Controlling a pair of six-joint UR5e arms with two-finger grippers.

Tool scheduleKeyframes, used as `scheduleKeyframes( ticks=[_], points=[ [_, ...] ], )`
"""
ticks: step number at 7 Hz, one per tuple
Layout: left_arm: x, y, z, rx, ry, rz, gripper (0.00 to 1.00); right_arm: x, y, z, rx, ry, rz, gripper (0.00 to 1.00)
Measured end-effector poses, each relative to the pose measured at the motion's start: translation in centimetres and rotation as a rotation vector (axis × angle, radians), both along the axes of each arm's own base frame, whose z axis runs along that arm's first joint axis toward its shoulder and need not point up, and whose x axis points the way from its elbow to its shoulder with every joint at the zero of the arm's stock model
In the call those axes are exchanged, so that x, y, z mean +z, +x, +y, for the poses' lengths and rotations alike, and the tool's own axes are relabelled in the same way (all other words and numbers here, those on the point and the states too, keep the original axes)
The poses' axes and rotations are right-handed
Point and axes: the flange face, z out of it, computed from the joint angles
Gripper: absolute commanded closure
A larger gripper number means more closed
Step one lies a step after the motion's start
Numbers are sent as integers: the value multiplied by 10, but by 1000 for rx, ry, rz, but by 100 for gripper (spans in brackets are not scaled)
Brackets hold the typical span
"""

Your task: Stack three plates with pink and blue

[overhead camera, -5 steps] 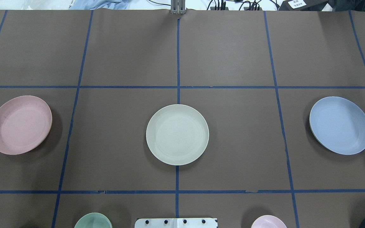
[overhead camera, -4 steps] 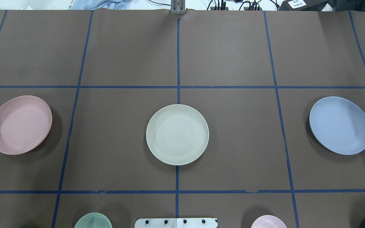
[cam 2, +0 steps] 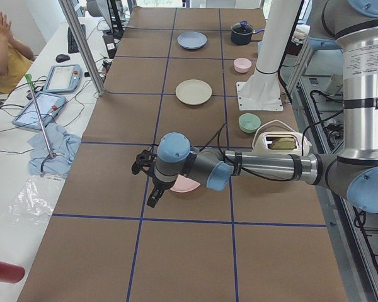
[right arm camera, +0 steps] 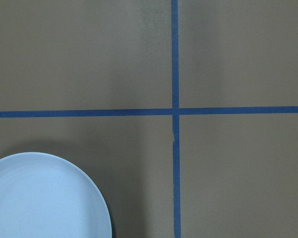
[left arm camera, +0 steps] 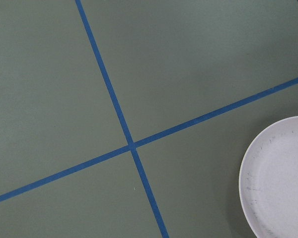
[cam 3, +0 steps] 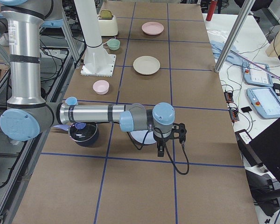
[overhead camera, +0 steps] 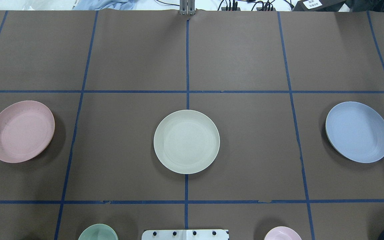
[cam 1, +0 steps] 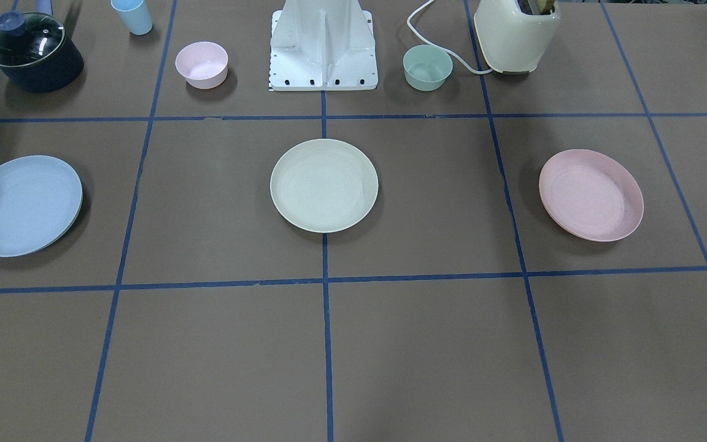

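Three plates lie apart in a row on the brown table. The pink plate [overhead camera: 21,131] is at the left, the cream-white plate [overhead camera: 186,141] in the middle, the blue plate [overhead camera: 357,132] at the right. My left gripper [cam 2: 146,182] shows only in the exterior left view, above the table by the pink plate [cam 2: 186,184]. My right gripper [cam 3: 170,139] shows only in the exterior right view, by the blue plate [cam 3: 142,136]. Both are open. The wrist views show the pink plate's edge [left arm camera: 280,178] and the blue plate's edge [right arm camera: 44,198].
Along the robot's side of the table stand a dark lidded pot [cam 1: 32,52], a small blue cup [cam 1: 132,15], a pink bowl [cam 1: 201,64], the robot base [cam 1: 323,46], a green bowl [cam 1: 427,67] and a cream toaster [cam 1: 516,34].
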Motion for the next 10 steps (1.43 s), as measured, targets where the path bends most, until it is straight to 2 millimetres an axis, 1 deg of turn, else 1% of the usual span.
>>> scheduleKeyframes(
  ticks=[1, 4, 5, 6, 7, 8, 9, 10],
  points=[
    [-2, 0, 2, -1, 3, 0, 0, 2, 0, 1, 0, -3, -1, 0],
    [3, 4, 5, 10, -6, 3, 0, 5, -3, 2, -3, -13, -5, 0],
    [6, 11, 5, 28, -11, 6, 0, 5, -6, 2, -6, -16, -14, 0],
    [13, 23, 4, 54, -28, 9, 0, 4, -8, 2, -10, -21, -35, 0],
    [25, 41, 3, 83, -57, 12, 0, 3, -12, 3, -15, -25, -64, 0],
    [35, 69, 2, 109, -88, 21, 1, 2, -17, 3, -25, -26, -83, 0],
    [51, 100, 0, 125, -116, 35, 2, 1, -25, 3, -43, -26, -89, 0],
    [67, 125, -2, 121, -139, 54, 2, 0, -33, 2, -61, -15, -91, 0]
  ],
)
